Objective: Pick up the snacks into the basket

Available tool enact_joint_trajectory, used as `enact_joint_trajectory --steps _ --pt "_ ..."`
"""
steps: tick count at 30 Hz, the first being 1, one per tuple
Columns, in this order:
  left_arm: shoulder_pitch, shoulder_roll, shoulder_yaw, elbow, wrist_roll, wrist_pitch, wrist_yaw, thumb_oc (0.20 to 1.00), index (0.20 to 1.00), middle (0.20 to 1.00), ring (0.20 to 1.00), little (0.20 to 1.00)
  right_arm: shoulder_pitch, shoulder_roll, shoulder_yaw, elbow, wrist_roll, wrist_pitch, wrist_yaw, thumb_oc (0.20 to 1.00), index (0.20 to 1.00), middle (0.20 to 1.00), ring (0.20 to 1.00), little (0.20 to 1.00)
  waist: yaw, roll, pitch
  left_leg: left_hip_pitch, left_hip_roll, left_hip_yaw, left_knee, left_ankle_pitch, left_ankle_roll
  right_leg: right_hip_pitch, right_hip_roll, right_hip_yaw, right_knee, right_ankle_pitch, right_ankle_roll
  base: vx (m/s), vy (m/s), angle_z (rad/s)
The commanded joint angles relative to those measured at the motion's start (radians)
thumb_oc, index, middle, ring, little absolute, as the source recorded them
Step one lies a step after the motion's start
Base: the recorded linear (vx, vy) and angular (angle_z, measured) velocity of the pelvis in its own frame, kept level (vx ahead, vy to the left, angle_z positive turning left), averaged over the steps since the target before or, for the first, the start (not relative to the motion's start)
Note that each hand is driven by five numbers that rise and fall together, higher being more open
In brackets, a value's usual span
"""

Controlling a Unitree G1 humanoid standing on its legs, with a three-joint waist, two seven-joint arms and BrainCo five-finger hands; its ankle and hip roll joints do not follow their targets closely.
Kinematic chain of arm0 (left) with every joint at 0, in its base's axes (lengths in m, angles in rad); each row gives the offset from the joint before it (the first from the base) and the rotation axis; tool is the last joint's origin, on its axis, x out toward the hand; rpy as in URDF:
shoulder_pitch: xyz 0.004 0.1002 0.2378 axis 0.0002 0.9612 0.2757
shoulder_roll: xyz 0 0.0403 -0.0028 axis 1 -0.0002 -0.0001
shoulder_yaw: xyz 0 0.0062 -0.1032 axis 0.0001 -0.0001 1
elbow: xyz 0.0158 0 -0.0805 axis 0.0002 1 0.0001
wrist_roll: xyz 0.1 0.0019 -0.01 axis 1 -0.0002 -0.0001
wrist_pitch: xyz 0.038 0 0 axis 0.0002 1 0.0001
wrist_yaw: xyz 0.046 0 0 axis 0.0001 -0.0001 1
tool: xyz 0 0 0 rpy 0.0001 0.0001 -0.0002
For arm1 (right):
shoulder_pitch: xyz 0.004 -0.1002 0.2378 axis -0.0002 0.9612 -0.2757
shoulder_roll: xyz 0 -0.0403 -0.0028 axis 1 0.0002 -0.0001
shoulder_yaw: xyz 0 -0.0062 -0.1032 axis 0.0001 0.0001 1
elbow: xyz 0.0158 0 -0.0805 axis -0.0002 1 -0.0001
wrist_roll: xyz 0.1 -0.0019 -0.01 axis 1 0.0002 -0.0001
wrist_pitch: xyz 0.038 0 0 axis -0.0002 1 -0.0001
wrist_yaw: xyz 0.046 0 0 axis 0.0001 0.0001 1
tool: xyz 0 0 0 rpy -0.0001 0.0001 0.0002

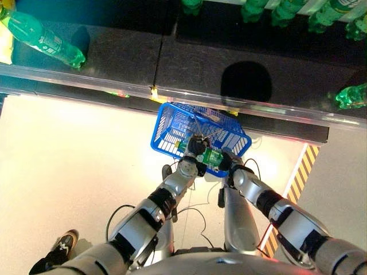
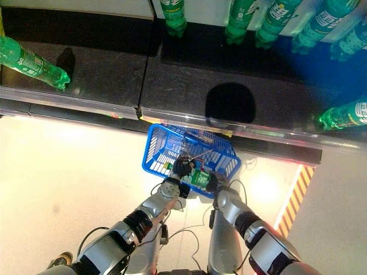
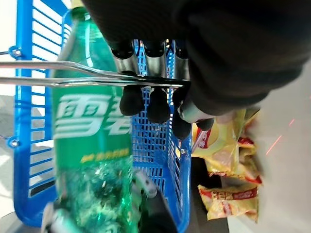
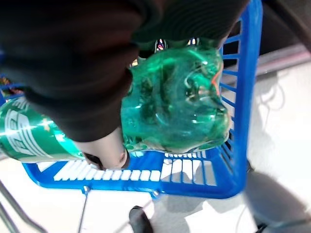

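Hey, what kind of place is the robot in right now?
Probably a shop aisle, or a mock-up of one: green soda bottles lined along a dark shelf, yellow snack bags, and a blue shopping basket.

Both hands [image 1: 198, 150] [image 1: 225, 162] forward, fingers [image 3: 158, 104] curled.

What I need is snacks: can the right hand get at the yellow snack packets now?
Probably not: the right hand grips a green bottle over the blue basket, so it's occupied.
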Motion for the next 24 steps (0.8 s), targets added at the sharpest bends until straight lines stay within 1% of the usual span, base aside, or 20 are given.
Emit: enact_joint_trajectory --steps 1,3,6,8,12,15,16,17,19,20,21,22,24 --pt "-0.072 -0.089 -0.081 -0.131 -0.032 -0.071 -0.016 0.2 0.2 0.2 0.2 0.2 -0.11 0.076 -0.013 0.076 0.094 -0.049 -0.053 0.2 0.2 0.2 0.2 0.2 0.04 0.016 0.003 -0.099 -0.06 -0.029 -0.007 0.072 0.017 -0.009 0.013 -0.002 0.018 -0.044 0.061 -0.03 0.017 0.01" --pt "-0.072 -0.08 -0.11 -0.214 -0.074 -0.079 -0.031 0.2 0.2 0.2 0.2 0.2 -0.169 0.08 -0.029 0.152 0.099 -0.041 -0.069 0.2 0.2 0.2 0.2 0.2 0.057 0.042 0.013 -0.115 -0.064 -0.031 -0.007 0.077 0.017 -0.025 0.008 -0.006 0.019 -0.039 0.061 -0.04 0.02 0.03" --pt "-0.076 -0.049 -0.134 -0.347 -0.098 -0.087 -0.067 0.2 0.2 0.2 0.2 0.2 -0.238 0.063 -0.042 0.239 0.082 -0.025 -0.072 0.2 0.2 0.2 0.2 0.2 0.08 0.074 0.028 -0.133 -0.072 -0.036 -0.007 0.083 0.017 -0.037 0.0 -0.018 0.02 -0.033 0.063 -0.03 0.012 0.12" --pt "-0.097 -0.042 -0.123 -0.396 -0.118 -0.086 -0.066 0.2 0.2 0.2 0.2 0.2 -0.256 0.05 -0.052 0.267 0.075 -0.018 -0.074 0.2 0.2 0.2 0.2 0.2 0.083 0.084 0.044 -0.143 -0.077 -0.037 -0.007 0.085 0.018 -0.046 -0.004 -0.023 0.02 -0.027 0.065 -0.02 0.025 0.13" --pt "-0.116 -0.049 -0.112 -0.397 -0.135 -0.08 -0.057 0.2 0.2 0.2 0.2 0.2 -0.254 0.047 -0.063 0.263 0.092 -0.017 -0.082 0.2 0.2 0.2 0.2 0.2 0.081 0.082 0.045 -0.155 -0.079 -0.04 -0.007 0.085 0.02 -0.06 -0.003 -0.022 0.021 -0.025 0.065 0.0 0.008 0.09" --pt "-0.128 -0.054 -0.097 -0.434 -0.183 -0.087 -0.051 0.2 0.2 0.2 0.2 0.2 -0.314 0.044 -0.072 0.255 0.105 -0.016 -0.089 0.2 0.2 0.2 0.2 0.2 0.09 0.092 0.045 -0.185 -0.084 -0.041 -0.007 0.086 0.023 -0.091 -0.008 -0.019 0.019 -0.018 0.069 0.0 0.0 0.0" --pt "-0.128 -0.053 -0.099 -0.442 -0.19 -0.084 -0.057 0.2 0.2 0.2 0.2 0.2 -0.324 0.042 -0.081 0.256 0.12 -0.017 -0.091 1.0 1.0 1.0 1.0 1.0 0.095 0.096 0.045 -0.193 -0.085 -0.041 -0.007 0.087 0.023 -0.101 -0.011 -0.016 0.019 -0.016 0.07 0.0 0.0 0.0" --pt "-0.127 -0.052 -0.094 -0.455 -0.214 -0.088 -0.052 0.2 0.2 0.2 0.2 0.2 -0.344 0.046 -0.097 0.265 0.157 -0.018 -0.085 1.0 1.0 1.0 1.0 1.0 0.1 0.102 0.045 -0.204 -0.087 -0.041 -0.007 0.088 0.025 -0.112 -0.012 -0.016 0.018 -0.013 0.07 0.0 0.0 0.0" --pt "-0.126 -0.055 -0.096 -0.461 -0.224 -0.09 -0.051 0.2 0.2 0.2 0.2 0.2 -0.364 0.046 -0.094 0.274 0.163 -0.018 -0.082 1.0 1.0 1.0 1.0 1.0 0.104 0.107 0.045 -0.21 -0.088 -0.041 -0.007 0.089 0.026 -0.118 -0.013 -0.016 0.018 -0.012 0.07 0.0 0.0 0.0" --pt "-0.124 -0.052 -0.102 -0.481 -0.235 -0.089 -0.053 0.2 0.2 0.2 0.2 0.2 -0.4 0.038 -0.084 0.294 0.148 -0.015 -0.087 1.0 1.0 1.0 1.0 1.0 0.114 0.113 0.045 -0.226 -0.09 -0.042 -0.006 0.092 0.027 -0.133 -0.014 -0.015 0.019 -0.009 0.069 0.0 0.0 0.0" --pt "-0.124 -0.052 -0.102 -0.481 -0.235 -0.089 -0.053 0.2 0.2 0.2 0.2 0.2 -0.4 0.038 -0.084 0.294 0.148 -0.015 -0.087 1.0 1.0 1.0 1.0 1.0 0.114 0.113 0.045 -0.226 -0.09 -0.041 -0.006 0.092 0.027 -0.133 -0.014 -0.015 0.019 -0.009 0.069 -0.01 0.03 0.01" --pt "-0.117 -0.045 -0.109 -0.497 -0.24 -0.087 -0.064 0.2 0.2 0.2 0.2 0.2 -0.414 0.029 -0.078 0.3 0.118 -0.015 -0.107 1.0 1.0 1.0 1.0 1.0 0.123 0.121 0.045 -0.241 -0.093 -0.042 -0.006 0.096 0.028 -0.146 -0.015 -0.016 0.019 -0.007 0.071 0.0 0.0 0.0" --pt "-0.123 -0.046 -0.088 -0.5 -0.245 -0.088 -0.057 0.2 0.2 0.2 0.2 0.2 -0.382 0.035 -0.078 0.294 0.109 -0.017 -0.099 1.0 1.0 1.0 1.0 1.0 0.124 0.122 0.045 -0.247 -0.095 -0.048 -0.006 0.099 0.027 -0.148 -0.017 -0.023 0.018 -0.007 0.073 0.0 0.0 0.0"
